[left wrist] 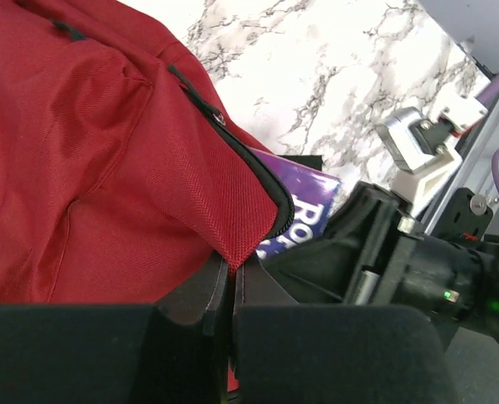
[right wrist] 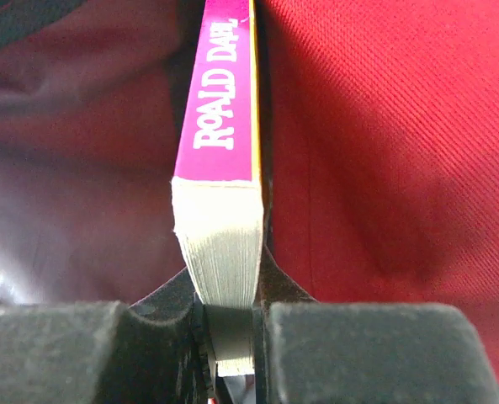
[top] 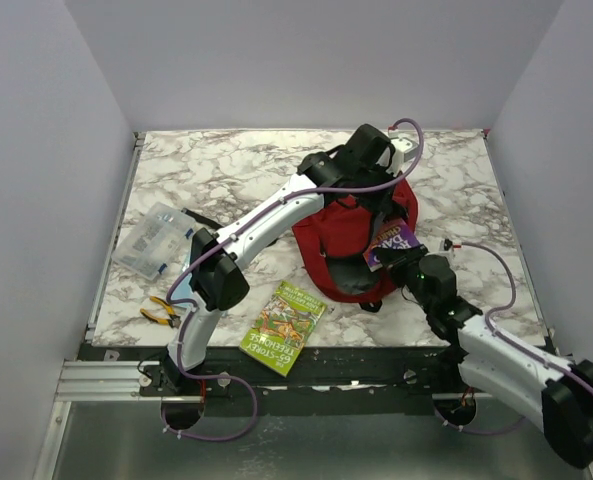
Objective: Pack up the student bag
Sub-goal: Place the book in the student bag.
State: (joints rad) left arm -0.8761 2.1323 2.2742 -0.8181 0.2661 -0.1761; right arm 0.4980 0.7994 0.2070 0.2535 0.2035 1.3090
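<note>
Book (right wrist: pixel 220 210) edge at student bag (right wrist: pixel 384 168) mouth

In the right wrist view the purple book (right wrist: pixel 220 151) runs off the top edge at 12 o'clock, so its far end does not show. In the left wrist view the student bag (left wrist: pixel 106 168) covers most of its cover. From above, the things inside the clear box (top: pixel 156 242) at 9 o'clock are too small to tell.
</note>
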